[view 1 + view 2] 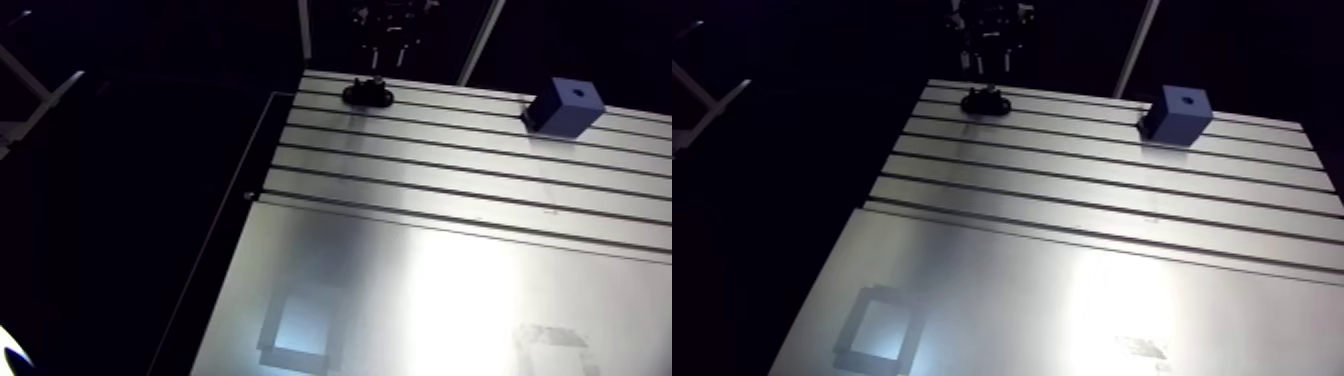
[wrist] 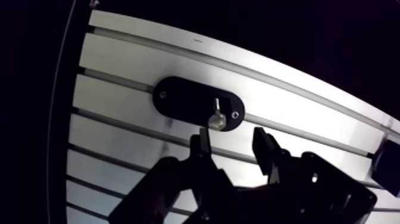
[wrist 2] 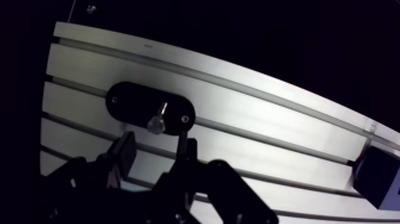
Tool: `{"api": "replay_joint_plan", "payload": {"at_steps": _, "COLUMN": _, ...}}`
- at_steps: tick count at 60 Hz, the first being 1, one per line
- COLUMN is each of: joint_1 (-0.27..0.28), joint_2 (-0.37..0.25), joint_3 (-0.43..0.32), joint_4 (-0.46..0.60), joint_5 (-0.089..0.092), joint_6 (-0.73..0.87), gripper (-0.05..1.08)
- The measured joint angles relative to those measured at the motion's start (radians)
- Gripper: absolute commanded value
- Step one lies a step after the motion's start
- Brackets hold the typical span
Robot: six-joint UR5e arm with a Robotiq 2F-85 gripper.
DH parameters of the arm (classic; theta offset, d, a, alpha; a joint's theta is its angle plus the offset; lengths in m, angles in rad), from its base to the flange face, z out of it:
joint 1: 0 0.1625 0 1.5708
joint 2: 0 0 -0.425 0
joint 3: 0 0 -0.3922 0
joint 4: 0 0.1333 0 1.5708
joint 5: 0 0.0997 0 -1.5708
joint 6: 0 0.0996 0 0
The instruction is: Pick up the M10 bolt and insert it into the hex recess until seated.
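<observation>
Altogether three loose items show on the slotted aluminium table (image 1: 450, 200) – one bolt, one holder plate, one block. The single silvery bolt (image 2: 216, 116), shiny and metallic, sits on a flat black oval plate (image 2: 184, 101) near one rounded end; the plate has two small screw heads, one towards each end. The gripper (image 2: 231, 140) hangs just above, its two dark fingers spread apart with nothing between them – the bolt lies just ahead of the fingertips. Well apart along the same far edge stands one matte blue block (image 1: 565, 108), boxy, with one dark hole (image 1: 1185, 100) in its top face.
</observation>
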Motion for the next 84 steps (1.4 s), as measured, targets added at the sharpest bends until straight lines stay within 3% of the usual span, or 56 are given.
{"api": "replay_joint_plan", "payload": {"at_steps": 84, "joint_1": 0.016, "joint_2": 0.032, "joint_3": 0.046, "joint_4": -0.140, "joint_5": -0.011, "joint_6": -0.003, "gripper": 0.54}}
